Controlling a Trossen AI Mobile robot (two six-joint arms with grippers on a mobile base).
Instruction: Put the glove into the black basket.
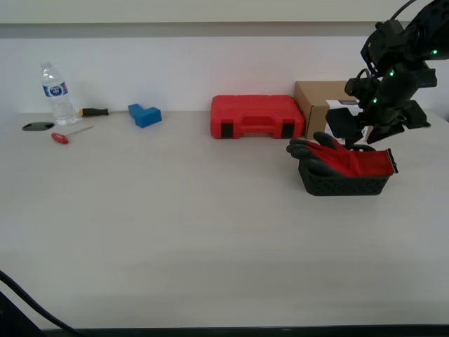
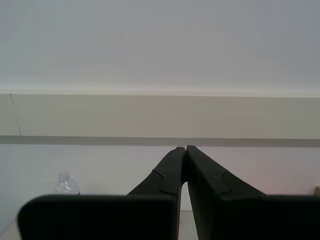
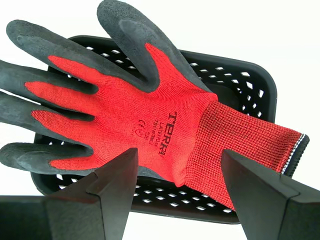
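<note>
Overhead, pale wall (image 2: pixel 160 45); below, glove (image 3: pixel 150 120) across black basket (image 3: pixel 250 85) on whitish table (image 1: pixel 175 225).

Red knit glove (image 3: pixel 150 125) with dark grey coated fingers, lying flat across black basket (image 3: pixel 260 95), back side up. Fingers overhanging one short end, black-edged cuff overhanging the other. Basket perforated, rectangular, upright on table.

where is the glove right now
The glove lies across the top of the black basket at the exterior view's right, fingertips hanging over the rim, just in front of the cardboard box.
</note>
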